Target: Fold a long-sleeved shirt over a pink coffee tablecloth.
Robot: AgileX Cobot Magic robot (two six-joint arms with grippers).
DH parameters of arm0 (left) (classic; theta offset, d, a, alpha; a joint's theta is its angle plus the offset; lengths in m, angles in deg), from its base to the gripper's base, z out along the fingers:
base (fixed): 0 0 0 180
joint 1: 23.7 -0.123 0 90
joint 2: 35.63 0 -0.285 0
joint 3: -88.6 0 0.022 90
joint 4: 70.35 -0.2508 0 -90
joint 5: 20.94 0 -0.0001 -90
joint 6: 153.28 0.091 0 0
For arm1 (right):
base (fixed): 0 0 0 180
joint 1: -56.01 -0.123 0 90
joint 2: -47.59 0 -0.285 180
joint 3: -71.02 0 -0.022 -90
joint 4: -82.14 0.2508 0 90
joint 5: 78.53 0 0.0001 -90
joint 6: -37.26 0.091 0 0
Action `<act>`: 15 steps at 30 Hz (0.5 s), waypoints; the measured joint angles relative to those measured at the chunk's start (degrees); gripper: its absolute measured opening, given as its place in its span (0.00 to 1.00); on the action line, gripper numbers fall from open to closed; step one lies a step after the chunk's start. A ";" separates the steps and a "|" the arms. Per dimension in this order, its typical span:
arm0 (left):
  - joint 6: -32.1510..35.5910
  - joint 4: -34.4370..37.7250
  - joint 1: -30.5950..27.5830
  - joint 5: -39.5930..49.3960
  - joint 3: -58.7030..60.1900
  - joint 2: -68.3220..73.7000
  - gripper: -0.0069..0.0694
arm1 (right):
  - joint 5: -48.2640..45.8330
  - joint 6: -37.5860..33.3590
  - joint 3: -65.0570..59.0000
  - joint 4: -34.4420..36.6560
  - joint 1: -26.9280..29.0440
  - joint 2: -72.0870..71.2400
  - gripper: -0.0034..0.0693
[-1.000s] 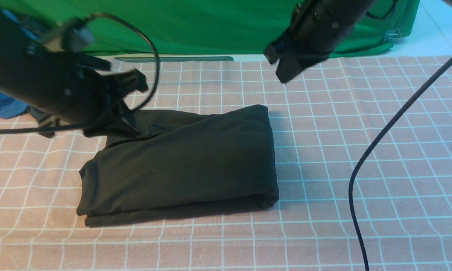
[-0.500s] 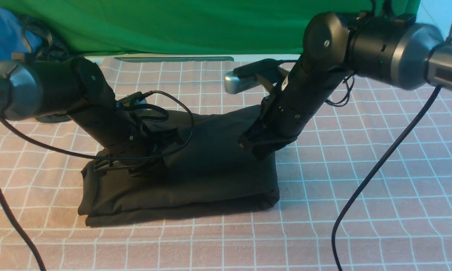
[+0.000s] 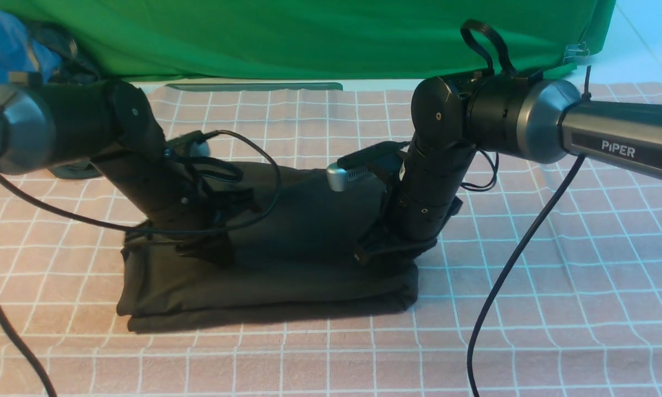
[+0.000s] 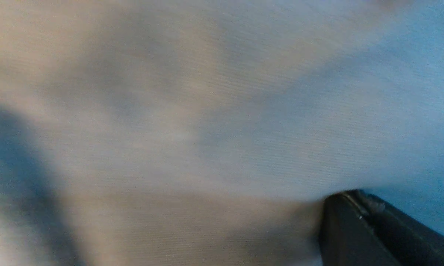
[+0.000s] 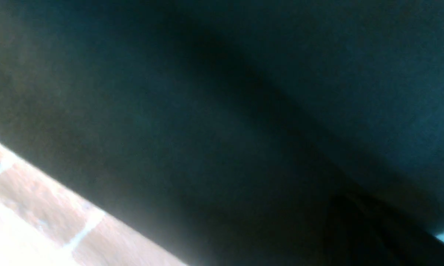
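Observation:
The black long-sleeved shirt [image 3: 297, 242] lies folded into a thick rectangle on the pink coffee tablecloth [image 3: 529, 309]; no print shows. My left gripper [image 3: 212, 256] points down and presses on the shirt's left part, with its fingers together. My right gripper [image 3: 383, 256] presses down on the shirt's right end, shut as well. In the left wrist view the shut fingertips [image 4: 349, 197] touch pale-looking blurred fabric [image 4: 192, 122]. In the right wrist view the dark shirt [image 5: 222, 111] fills the picture, a corner of tablecloth [image 5: 29, 199] shows, and the fingers are lost in the dark.
A bright green cloth [image 3: 308, 38] hangs along the back edge. A blue garment [image 3: 3, 47] lies at the far left behind my left arm. A black cable [image 3: 501, 275] hangs from the right arm down across the tablecloth; another loops round the left wrist [image 3: 253, 160].
Both arms were raised near the back a second ago and have come down onto the shirt. Over the last half second the right gripper sank lower and flattened the shirt's right end.

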 joint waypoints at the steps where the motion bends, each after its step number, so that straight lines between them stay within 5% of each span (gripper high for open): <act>1: -0.63 -1.20 -0.06 -0.17 0.05 -0.47 0.11 | -0.83 0.47 -0.08 -0.69 0.00 -0.45 0.10; 15: -2.86 -1.36 -0.17 -5.46 -0.17 -2.14 0.11 | -6.34 0.38 -1.96 -2.05 0.05 -6.15 0.10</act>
